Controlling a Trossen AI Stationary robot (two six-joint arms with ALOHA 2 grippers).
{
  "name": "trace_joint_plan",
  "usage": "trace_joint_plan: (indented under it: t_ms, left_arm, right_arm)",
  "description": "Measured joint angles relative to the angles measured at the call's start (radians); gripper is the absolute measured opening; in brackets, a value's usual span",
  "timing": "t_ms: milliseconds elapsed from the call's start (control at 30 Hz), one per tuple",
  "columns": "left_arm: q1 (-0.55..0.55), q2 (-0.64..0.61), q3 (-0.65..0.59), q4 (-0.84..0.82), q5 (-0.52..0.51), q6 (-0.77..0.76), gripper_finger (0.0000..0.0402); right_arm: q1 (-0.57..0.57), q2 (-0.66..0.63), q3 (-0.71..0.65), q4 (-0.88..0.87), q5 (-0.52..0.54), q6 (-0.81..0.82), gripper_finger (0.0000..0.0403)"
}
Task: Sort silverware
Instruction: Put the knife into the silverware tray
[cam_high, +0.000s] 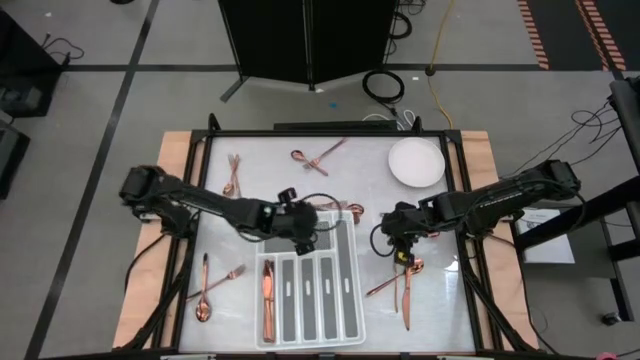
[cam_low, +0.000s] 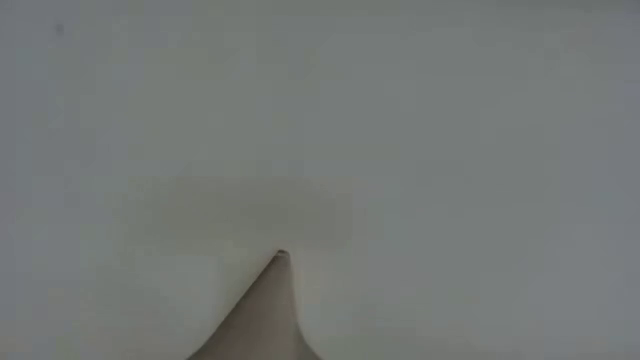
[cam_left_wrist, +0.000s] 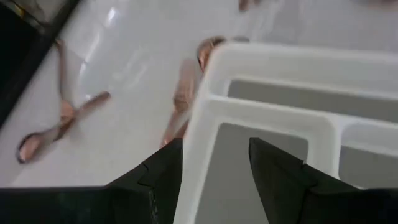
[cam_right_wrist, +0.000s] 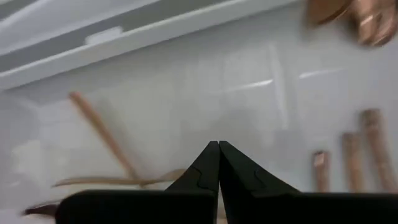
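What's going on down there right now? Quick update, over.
Left gripper open over tray corner. Right gripper shut, empty, above table. Most silverware loose; some in tray. Nothing blocking.

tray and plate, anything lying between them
In the high view, a few copper pieces lie at the tray top edge; beyond them the white tabletop is bare up to the plate.

A robotics lab: a framed test table (cam_high: 200, 150) stands on grey taped flooring with loose cables (cam_high: 384, 84).
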Motion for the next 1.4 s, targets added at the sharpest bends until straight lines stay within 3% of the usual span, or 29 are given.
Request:
trace_joint_plan:
  t_ms: [100, 167, 300, 433, 733, 900, 1133, 1400]
  left_arm:
    - [0.003, -0.129, -0.121, 0.158, -0.029, 0.027, 0.0185]
    - [0.003, -0.203, -0.206, 0.386, -0.019, 0.105, 0.0185]
    - [0.006, -0.272, -0.348, 0.839, 0.138, 0.285, 0.0185]
    - [0.007, -0.269, -0.406, 1.080, 0.255, 0.369, 0.0185]
    - [0.014, -0.207, -0.410, 1.108, 0.262, 0.444, 0.0185]
    - [0.018, -0.202, -0.410, 1.121, 0.260, 0.450, 0.0185]
    - [0.018, -0.202, -0.410, 1.122, 0.259, 0.452, 0.0185]
    - [0.020, -0.201, -0.410, 1.116, 0.256, 0.451, 0.0185]
  right_arm:
    - [0.019, 0.000, 0.000, -0.027, -0.070, -0.001, 0.0000]
    - [0.043, 0.000, 0.000, -0.034, -0.132, -0.062, 0.0000]
    - [0.098, 0.000, 0.000, -0.034, -0.244, -0.190, 0.0000]
    - [0.165, 0.005, 0.000, -0.046, -0.343, -0.421, 0.0000]
    - [0.249, 0.005, 0.000, -0.037, -0.354, -0.725, 0.0004]
    - [0.274, 0.028, 0.000, -0.036, -0.253, -0.785, 0.0042]
    - [0.308, 0.147, 0.000, -0.012, -0.212, -0.907, 0.0105]
    - [0.341, 0.227, 0.001, 0.023, -0.142, -1.002, 0.0110]
